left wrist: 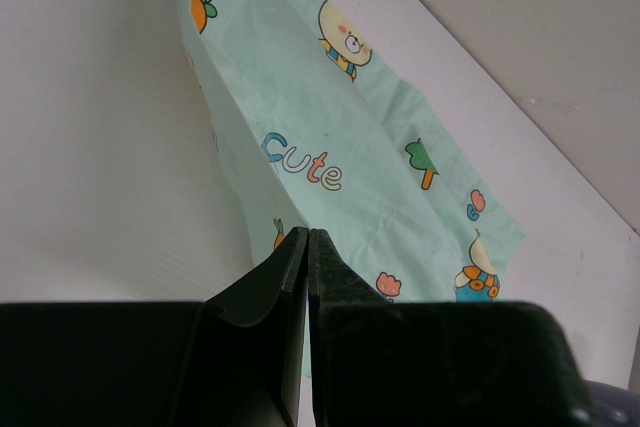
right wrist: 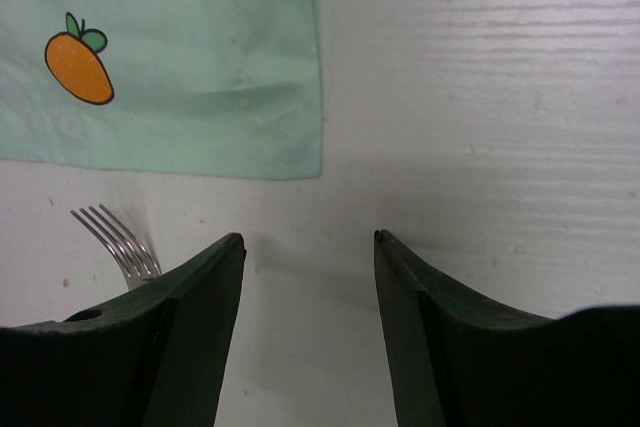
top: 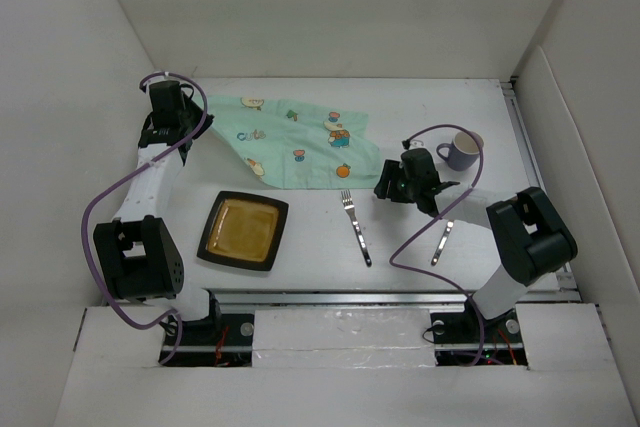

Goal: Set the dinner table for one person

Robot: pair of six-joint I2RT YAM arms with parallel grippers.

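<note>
On the dinner table (top: 330, 257), left gripper (left wrist: 308, 247) is pinching the placemat (top: 300, 142) edge, holding it rumpled. Plate (top: 243, 231), fork (top: 356, 227), a second utensil (top: 441, 244) and mug (top: 460, 150) are lying scattered, unplaced. Right gripper (right wrist: 310, 247) is hovering spread and empty by the mat corner.

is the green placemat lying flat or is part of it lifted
Partly lifted. The left gripper is shut on the placemat at one edge, which rises off the table in the left wrist view; the rest lies wrinkled.
</note>
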